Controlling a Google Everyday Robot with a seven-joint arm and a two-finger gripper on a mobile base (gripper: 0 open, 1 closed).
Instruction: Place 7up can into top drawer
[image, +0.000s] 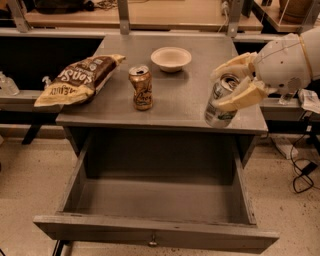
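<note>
The 7up can (218, 108), silvery with a green mark and a silver top, hangs tilted in my gripper (231, 83) above the right front part of the cabinet top (175, 95). The gripper reaches in from the right, and its cream fingers (242, 98) are shut on the can's upper half. The top drawer (155, 230) is pulled wide open below, grey and empty inside, with a small knob (152, 243) on its front panel. The can is over the cabinet top, just behind the drawer's opening.
An orange-gold can (142, 87) stands upright at the middle of the cabinet top. A white bowl (171, 58) sits behind it. A brown chip bag (80, 79) lies over the left edge. Cables (304, 170) lie on the floor at the right.
</note>
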